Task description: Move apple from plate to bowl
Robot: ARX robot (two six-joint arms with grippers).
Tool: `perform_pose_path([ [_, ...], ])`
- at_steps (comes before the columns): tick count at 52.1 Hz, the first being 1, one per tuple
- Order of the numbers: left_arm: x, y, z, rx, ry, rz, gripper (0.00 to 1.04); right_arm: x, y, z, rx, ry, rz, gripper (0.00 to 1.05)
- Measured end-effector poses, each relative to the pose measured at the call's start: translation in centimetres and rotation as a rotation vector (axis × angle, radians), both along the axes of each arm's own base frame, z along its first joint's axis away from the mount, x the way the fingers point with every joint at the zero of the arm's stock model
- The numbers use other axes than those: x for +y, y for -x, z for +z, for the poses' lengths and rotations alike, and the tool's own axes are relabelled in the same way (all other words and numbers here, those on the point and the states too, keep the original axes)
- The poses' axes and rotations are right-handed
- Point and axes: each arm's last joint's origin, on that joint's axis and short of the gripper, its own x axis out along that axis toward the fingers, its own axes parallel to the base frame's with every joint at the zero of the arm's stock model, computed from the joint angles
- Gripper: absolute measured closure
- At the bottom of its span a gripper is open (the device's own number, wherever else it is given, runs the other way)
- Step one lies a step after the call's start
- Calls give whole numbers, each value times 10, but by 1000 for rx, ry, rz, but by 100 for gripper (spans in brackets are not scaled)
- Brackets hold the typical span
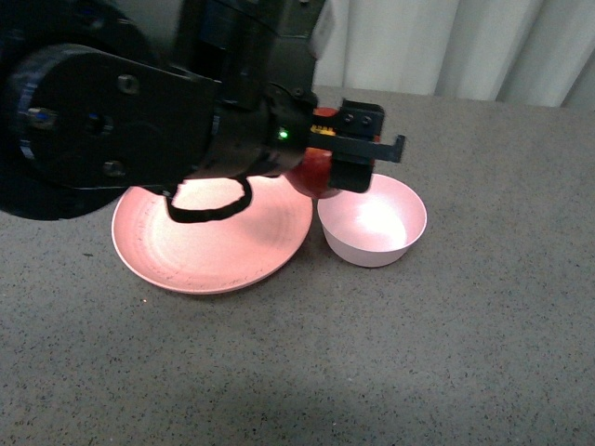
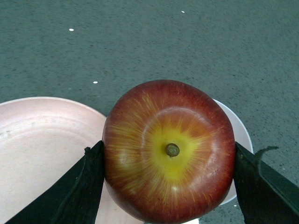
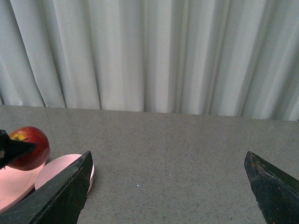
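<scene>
My left gripper [image 1: 321, 172] is shut on the dark-red apple [image 1: 314, 175] and holds it in the air over the gap between the plate's right rim and the bowl's left rim. In the left wrist view the apple [image 2: 169, 150] fills the space between the black fingers [image 2: 77, 191], stem up. The salmon-pink plate [image 1: 195, 251] lies empty on the table, the small pale-pink bowl [image 1: 374, 221] right of it, also empty. My right gripper [image 3: 168, 186] is open and empty; its view shows the apple [image 3: 29, 147], the bowl [image 3: 60, 170] and the plate [image 3: 11, 184] at the side.
The grey speckled table [image 1: 446, 353] stretches around the plate and bowl. White curtains [image 3: 149, 51] hang behind the table's far edge. The left arm's black body [image 1: 102, 121] hides the table's far left in the front view.
</scene>
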Motion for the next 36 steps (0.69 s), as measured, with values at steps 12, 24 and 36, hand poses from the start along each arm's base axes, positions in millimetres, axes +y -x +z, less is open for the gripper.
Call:
perform_pose_path([
  [12,-22,-3,-19,14,-54,-37,35,0,0,0,0,0,0,9],
  [24,-39,-10,-34,18,-72,-73,35,0,0,0,0,0,0,9],
  [36,-47,-14,-39,21,-84,-87,35,0,0,0,0,0,0,9],
])
